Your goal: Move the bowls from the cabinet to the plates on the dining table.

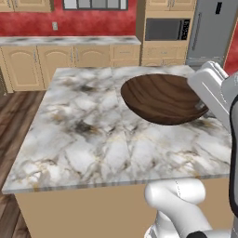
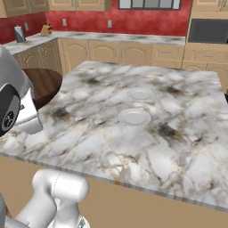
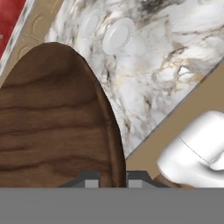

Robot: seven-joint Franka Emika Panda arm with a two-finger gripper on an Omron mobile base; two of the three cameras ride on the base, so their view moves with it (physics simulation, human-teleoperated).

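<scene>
A dark brown bowl (image 1: 162,97) hung in the air above the marble counter (image 1: 93,139) of the dining island, carried by the robot's white arm, its fingers (image 3: 110,180) clamped shut on the bowl's rim so that the rim ran up between the two dark tips in the hand view. Two small white plates (image 2: 134,117) lay one behind the other on the bare marble, well apart from the bowl, and both were empty; the far plate (image 2: 140,94) sat just beyond the near one. Judged from that, the task was at most in its first half: one bowl was out of the cabinet and over the counter but not yet set on a plate, and a second bowl remained to be fetched and placed. The carried bowl appeared tilted, its hollow turned toward the left base camera, though the angle was hard to judge. The arm's wrist covered the bowl's right edge in the left base view, and in the right base view the arm hid most of it, leaving a dark brown wedge at the left edge. The low tan cabinets (image 1: 56,60) along the red wall (image 2: 133,22) stood shut behind the counter.
</scene>
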